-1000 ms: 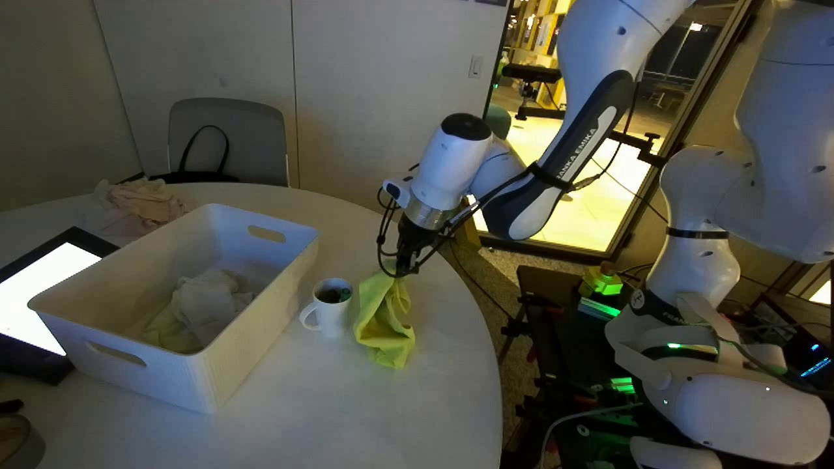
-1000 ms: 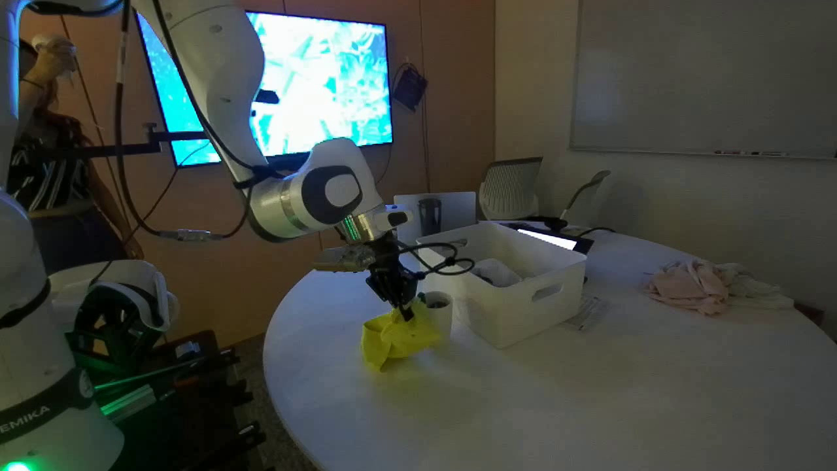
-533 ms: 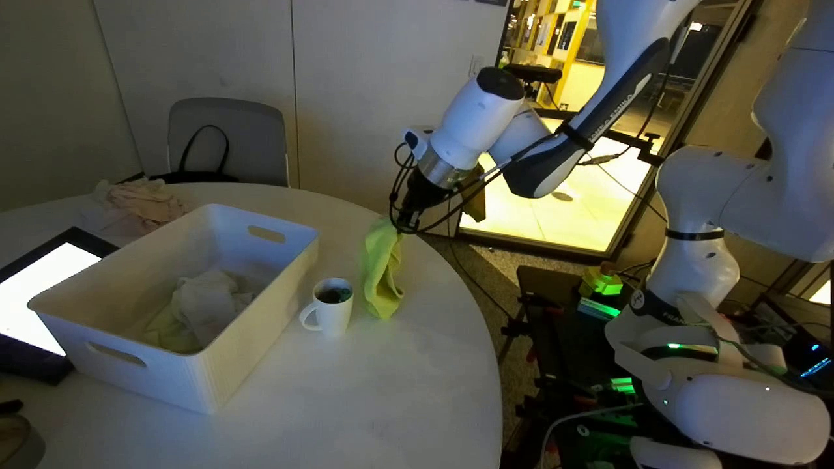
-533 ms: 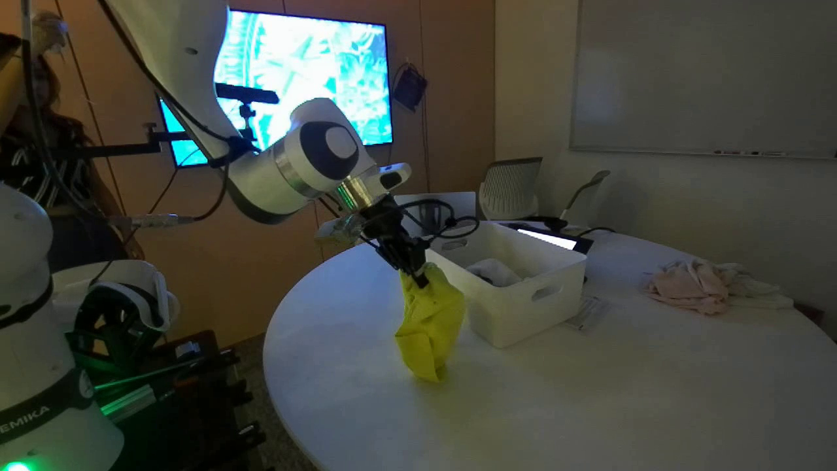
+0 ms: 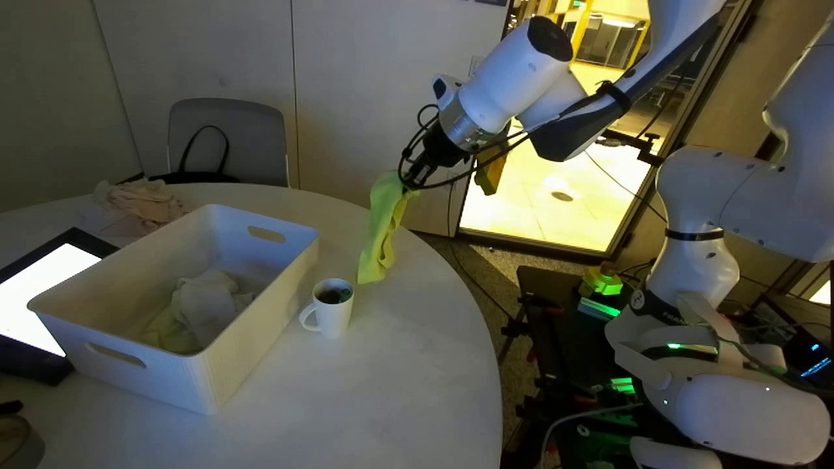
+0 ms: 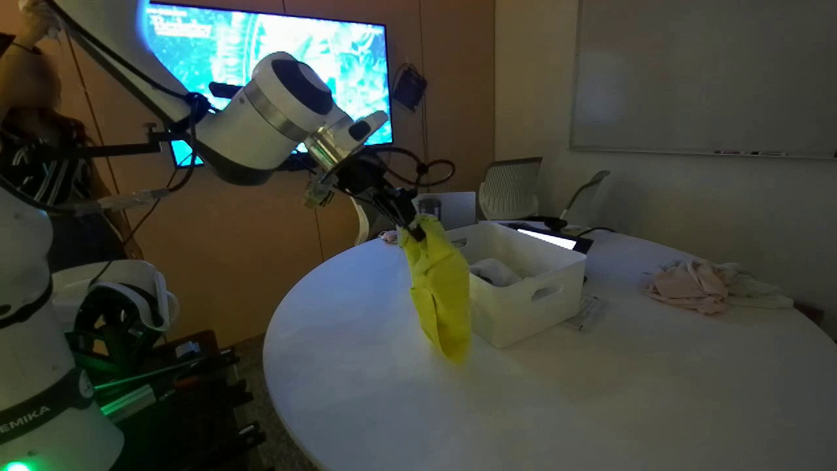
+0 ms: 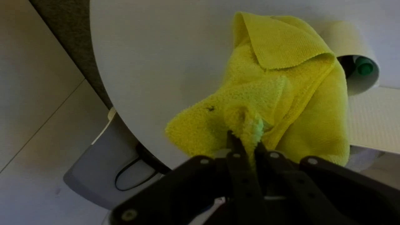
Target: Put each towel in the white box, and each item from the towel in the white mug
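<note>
Yellow towel (image 5: pixel 383 221) hangs pinched in my tool (image 7: pixel 246 145) over the tabletop (image 5: pixel 391 378). In an exterior view I find the white box (image 5: pixel 254 339), holding crumpled cloths (image 5: pixel 205 301), at the towel's eight o'clock and, at seven, the upright white mug (image 5: pixel 333 320); my wrist view shows a green item (image 7: pixel 364 66) in it.

In an exterior view the camera looks down over the table (image 5: pixel 391 404), near the white box (image 5: pixel 176 378), facing a chair (image 5: pixel 251 133) and a wall (image 5: pixel 384 98), with the arm (image 5: pixel 515 78) on its right side; in an exterior view it looks from farther off toward a screen (image 6: pixel 353 72) and whiteboard (image 6: pixel 706 78), the arm on its left. Both exterior views share table, white box and arm. The wrist view looks down along the gripper (image 7: pixel 246 144), close to the yellow towel (image 7: pixel 297 100) and mug (image 7: pixel 350 43).
</note>
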Robot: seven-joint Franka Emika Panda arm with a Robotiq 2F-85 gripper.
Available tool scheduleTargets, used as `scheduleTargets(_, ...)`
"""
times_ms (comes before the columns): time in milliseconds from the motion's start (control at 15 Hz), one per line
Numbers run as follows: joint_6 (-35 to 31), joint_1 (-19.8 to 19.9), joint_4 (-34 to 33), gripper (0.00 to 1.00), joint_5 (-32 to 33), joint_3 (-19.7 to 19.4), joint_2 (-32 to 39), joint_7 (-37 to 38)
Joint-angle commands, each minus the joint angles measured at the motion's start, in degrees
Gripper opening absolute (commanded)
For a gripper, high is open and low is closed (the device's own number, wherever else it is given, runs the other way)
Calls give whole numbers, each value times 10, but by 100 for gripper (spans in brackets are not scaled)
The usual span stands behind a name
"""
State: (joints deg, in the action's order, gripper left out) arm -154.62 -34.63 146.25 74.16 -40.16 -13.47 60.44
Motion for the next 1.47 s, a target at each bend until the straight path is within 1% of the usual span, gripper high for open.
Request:
scheduleTargets(0,48,8,39,9,11,32,-90,35)
scheduleTargets(67,54,9,44,9,8,38,-104,40)
scheduleTargets(133,29,110,51,9,-34,137,-94,19)
scheduleTargets(200,24,130,58,9,-59,160,-101,-3)
scheduleTargets(267,10,162,71,9,-113,190,-109,-61)
scheduleTargets(333,4,177,80,8,-167,211,-110,-110)
scheduleTargets(400,14,88,84,8,-185,123,-121,-155)
scheduleTargets(533,31,48,91,8,-259,96,-124,-240)
scheduleTargets(667,68,-17,97,8,-329,45,-145,-324)
scheduleTargets(733,92,-35,94,8,-368,29,-153,-369)
scheduleTargets(800,120,-68,87,8,-402,0,-167,-410)
scheduleTargets(867,153,-74,74,8,-442,-5,-174,-452)
scheduleTargets(1000,200,-100,54,7,-497,-27,-178,-507)
scheduleTargets(1067,205,-40,47,7,-571,33,-155,-567)
scheduleTargets(1133,222,-32,38,8,-613,42,-148,-604)
scheduleTargets(1267,249,17,21,8,-704,96,-120,-688)
scheduleTargets(1400,277,60,7,8,-765,144,-104,-752)
